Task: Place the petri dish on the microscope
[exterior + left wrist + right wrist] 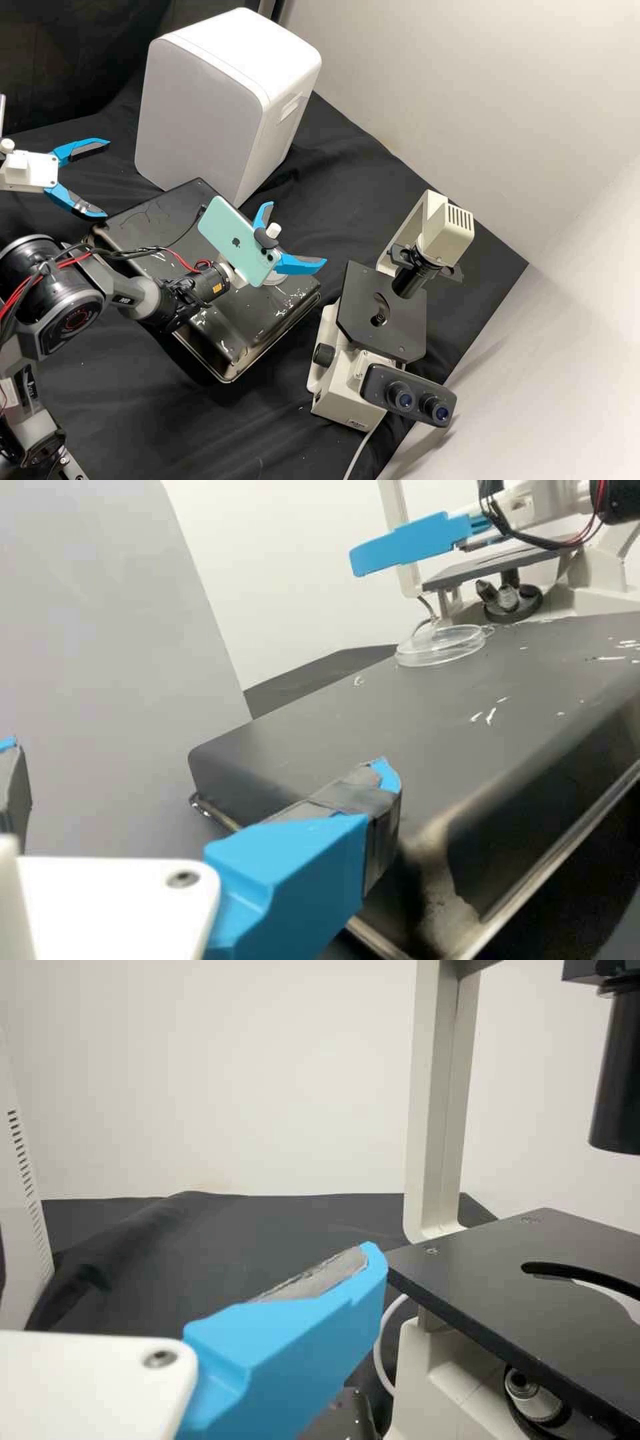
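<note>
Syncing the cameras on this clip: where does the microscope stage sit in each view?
High view: the microscope stage, a black plate right of the tray.
Left wrist view: the stage far off, past the petri dish on the tray.
Right wrist view: the stage close, just beyond the view's own blue finger.
Shared landmark: that blue finger of the right gripper, near the stage in all three.

Petri dish (445,643): clear, round, shallow; lies flat on dark tray (480,760), near the edge facing the microscope.
Microscope (373,333): cream body, black stage, dark binocular eyepieces; upright on counter (133,413) beside tray.
</note>
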Robot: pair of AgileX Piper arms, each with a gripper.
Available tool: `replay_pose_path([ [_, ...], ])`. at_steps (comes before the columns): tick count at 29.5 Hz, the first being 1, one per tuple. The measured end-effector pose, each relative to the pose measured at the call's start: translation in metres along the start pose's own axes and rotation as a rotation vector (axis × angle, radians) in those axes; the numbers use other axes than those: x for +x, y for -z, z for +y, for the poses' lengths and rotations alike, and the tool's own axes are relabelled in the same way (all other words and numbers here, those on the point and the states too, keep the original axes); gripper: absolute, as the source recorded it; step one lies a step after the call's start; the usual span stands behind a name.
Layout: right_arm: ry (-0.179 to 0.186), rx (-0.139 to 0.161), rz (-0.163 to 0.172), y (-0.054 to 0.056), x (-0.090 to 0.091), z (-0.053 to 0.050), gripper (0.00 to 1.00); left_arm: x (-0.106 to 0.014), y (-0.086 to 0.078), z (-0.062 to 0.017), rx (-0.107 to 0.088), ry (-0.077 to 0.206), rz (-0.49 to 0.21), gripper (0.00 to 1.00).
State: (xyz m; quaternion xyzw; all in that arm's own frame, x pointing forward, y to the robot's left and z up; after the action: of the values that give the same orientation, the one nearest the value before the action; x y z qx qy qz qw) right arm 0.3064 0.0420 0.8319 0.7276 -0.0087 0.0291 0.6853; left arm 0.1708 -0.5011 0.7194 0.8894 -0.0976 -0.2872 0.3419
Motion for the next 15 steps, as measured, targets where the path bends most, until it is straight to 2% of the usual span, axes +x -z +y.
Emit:
replay_pose_path([
  [2,0.000,0.000,0.000,0.0000,0.0000,0.0000,1.00,-0.0001,-0.0003,-0.0001,0.003,0.000,-0.019,1.00],
  [4,0.000,0.000,0.000,0.0000,0.0000,0.0000,1.00,-0.0003,-0.0006,-0.0002,-0.004,0.001,-0.037,1.00],
  [14,0.000,0.000,0.000,0.0000,0.0000,0.0000,1.00,-0.0018,-0.0025,-0.0013,-0.077,0.015,-0.126,1.00],
  [15,0.000,0.000,0.000,0.0000,0.0000,0.0000,1.00,-0.0020,-0.0027,-0.0014,-0.080,0.017,-0.132,1.00],
])
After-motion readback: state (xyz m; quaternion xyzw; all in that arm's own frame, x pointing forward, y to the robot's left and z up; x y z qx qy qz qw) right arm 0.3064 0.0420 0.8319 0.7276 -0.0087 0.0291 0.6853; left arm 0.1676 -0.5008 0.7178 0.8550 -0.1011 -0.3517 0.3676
